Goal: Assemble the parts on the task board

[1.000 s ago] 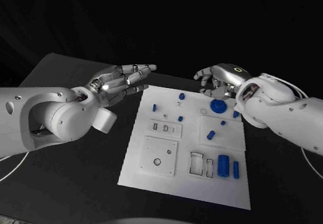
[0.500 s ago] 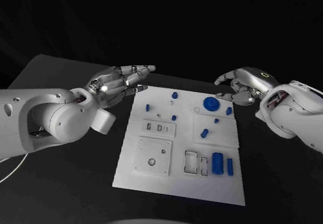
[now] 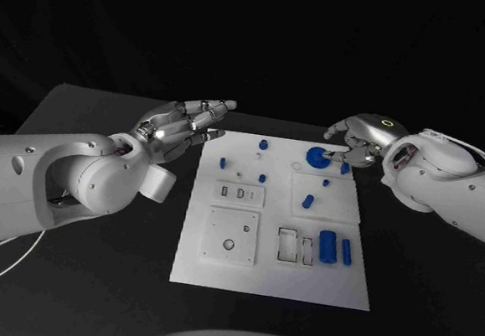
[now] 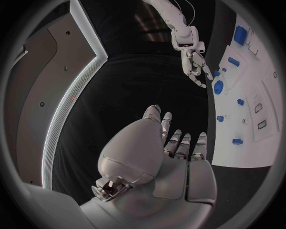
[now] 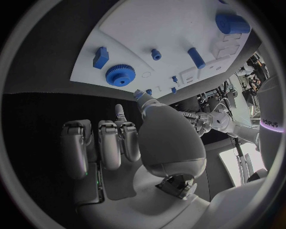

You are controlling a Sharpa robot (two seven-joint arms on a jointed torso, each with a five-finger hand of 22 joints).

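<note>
The right hand (image 3: 359, 140) has swung back in toward the far right corner of the task board (image 3: 269, 283) — it now hangs just beside the blue gear (image 3: 318, 155), fingers loosely curled, holding nothing, so a grasp looks imminent. The left hand (image 3: 183, 122) stays spread and empty beside the board's far left edge. No legible writing on the board.
</note>
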